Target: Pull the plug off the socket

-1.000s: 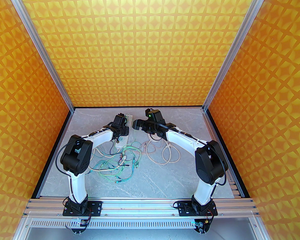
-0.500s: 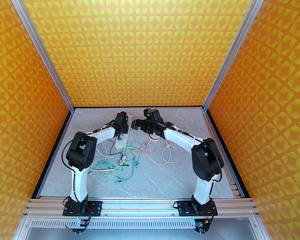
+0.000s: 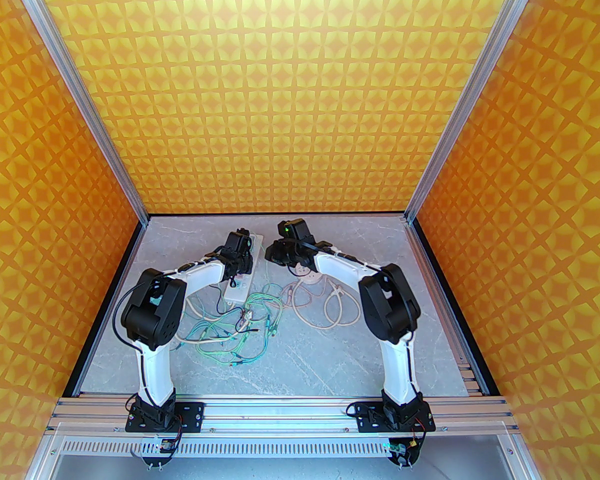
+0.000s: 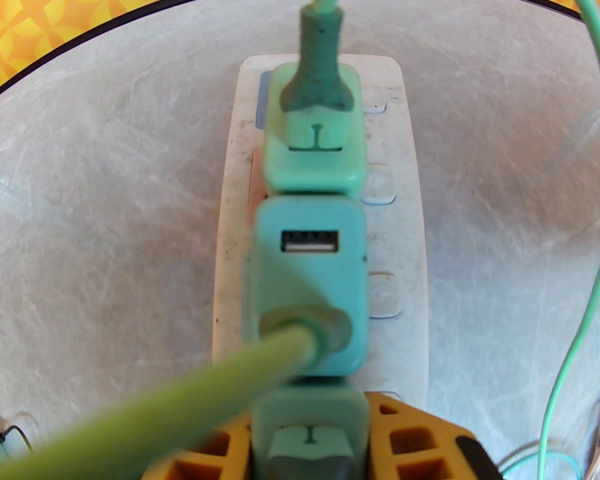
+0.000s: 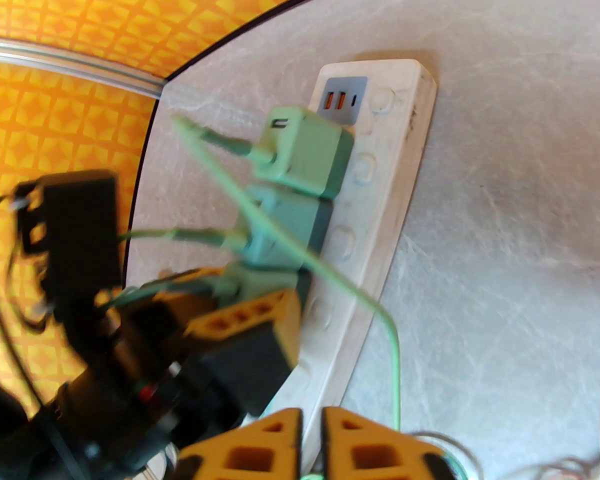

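**Overhead view, left to right.** The left gripper (image 3: pixel 241 260) sits on the strip (image 3: pixel 240 292), which lies centre-left on the table (image 3: pixel 330 358). The right gripper (image 3: pixel 274 253) is just right of the strip. Loose cables (image 3: pixel 230 333) spread below both.

**Left wrist view.** Three green plugs stand in a column up the middle of the frame. The plug (image 4: pixel 310 413) to be pulled is the lowest, at the bottom edge. It is clamped between the left gripper's yellow fingers (image 4: pixel 405 438), one on each side. Above it are the middle plug (image 4: pixel 307 293) and the far plug (image 4: pixel 312 133).

**Right wrist view.** At lower left the left gripper (image 5: pixel 267 313) grips the plug (image 5: pixel 265 280), and no gap shows between plug and strip. At bottom centre the right gripper's fingers (image 5: pixel 280 443) are nearly closed beside the strip's edge. Whether they touch it, or pinch anything thin, cannot be told.

**Progress (judged).** The grasp is made; the extraction is not. What remains is a straight pull off the strip's face.

**Orientation.** The strip's long axis runs from upper right to lower left in the overhead view. The plug's long axis stands square to the strip's face, with its prongs in the socket. Its cable end points away from the strip, toward the left of the right wrist frame.
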{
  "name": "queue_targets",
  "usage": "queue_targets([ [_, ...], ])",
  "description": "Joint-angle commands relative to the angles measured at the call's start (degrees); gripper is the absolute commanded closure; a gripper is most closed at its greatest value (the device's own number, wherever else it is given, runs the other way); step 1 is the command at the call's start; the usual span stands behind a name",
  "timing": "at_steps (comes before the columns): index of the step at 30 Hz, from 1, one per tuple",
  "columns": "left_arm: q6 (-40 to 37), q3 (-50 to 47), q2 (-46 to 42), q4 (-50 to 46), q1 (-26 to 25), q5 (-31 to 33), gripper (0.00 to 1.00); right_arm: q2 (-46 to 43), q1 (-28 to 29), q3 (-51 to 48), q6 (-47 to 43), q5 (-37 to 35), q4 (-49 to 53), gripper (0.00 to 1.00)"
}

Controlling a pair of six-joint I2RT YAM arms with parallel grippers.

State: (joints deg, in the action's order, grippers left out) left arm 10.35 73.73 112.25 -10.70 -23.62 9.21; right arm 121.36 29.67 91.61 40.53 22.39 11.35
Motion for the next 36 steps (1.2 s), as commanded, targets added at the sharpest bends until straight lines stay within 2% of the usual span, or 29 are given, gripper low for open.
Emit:
queue_targets([
  [1, -0.4, -1.9, -3.4, -1.1, 0.3, -3.1, 0.72, 2.9, 1.0, 3.2, 1.3, 1.9, -1.5, 0.96],
  [15, -0.1, -1.1, -3.3, -2.3, 0.4, -4.0, 0.72, 15.6, 3.1, 15.9, 3.5, 1.4, 2.1, 0.98],
  [23, 0.1, -0.6, -2.9, -2.9, 0.3, -4.2, 0.72, 19.1, 3.3, 16.5, 3.8, 0.3, 2.7, 1.0],
  [36, 1.5, 1.6, -4.0, -5.1, 0.5, -4.2, 0.72, 20.5, 3.6, 17.5, 0.3, -6.0, 10.6, 1.0],
])
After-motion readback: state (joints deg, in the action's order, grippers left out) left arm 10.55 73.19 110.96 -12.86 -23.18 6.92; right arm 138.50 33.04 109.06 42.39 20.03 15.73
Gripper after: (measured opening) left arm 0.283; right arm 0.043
